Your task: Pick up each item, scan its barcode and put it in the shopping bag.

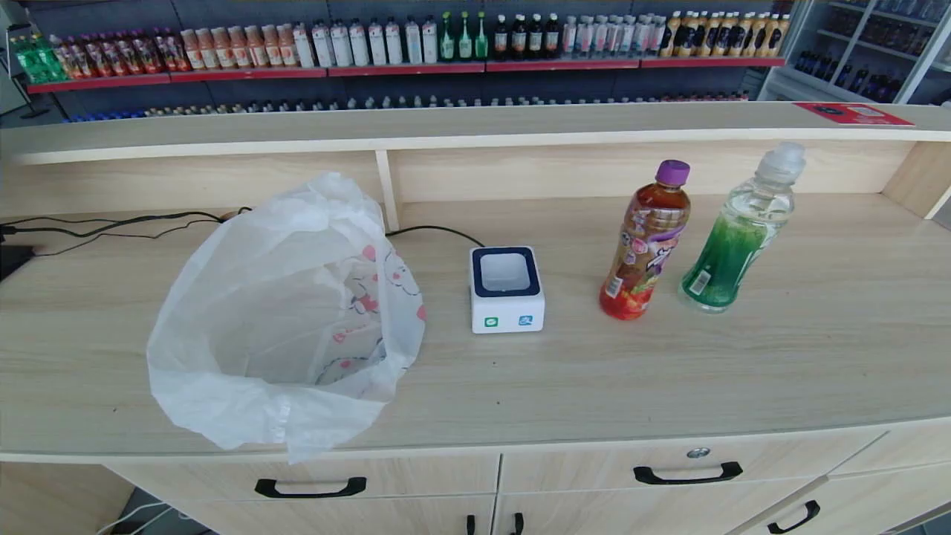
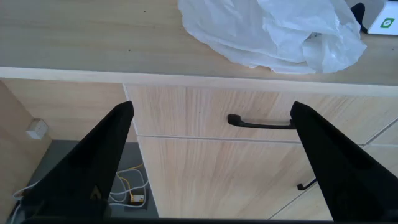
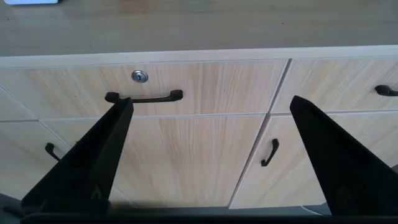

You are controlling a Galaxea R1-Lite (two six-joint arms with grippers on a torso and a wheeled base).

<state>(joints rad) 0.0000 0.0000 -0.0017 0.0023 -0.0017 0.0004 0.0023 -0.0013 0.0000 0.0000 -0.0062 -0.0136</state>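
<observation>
On the wooden counter (image 1: 520, 371) a white plastic shopping bag (image 1: 286, 316) stands open at the left. A white barcode scanner (image 1: 507, 290) with a dark-rimmed window sits in the middle. To its right stand a tea bottle (image 1: 645, 245) with a purple cap and a clear bottle (image 1: 735, 234) with a green label. My left gripper (image 2: 211, 115) is open below the counter's front edge, facing the drawers under the bag (image 2: 280, 31). My right gripper (image 3: 211, 112) is open too, in front of the drawer fronts with nothing between its fingers.
A raised shelf ledge (image 1: 475, 137) runs along the counter's back with a divider behind the bag. Black cables (image 1: 111, 223) lie at the back left. Drawers with black handles (image 1: 687, 474) sit below the counter. Shelves of bottles line the far wall.
</observation>
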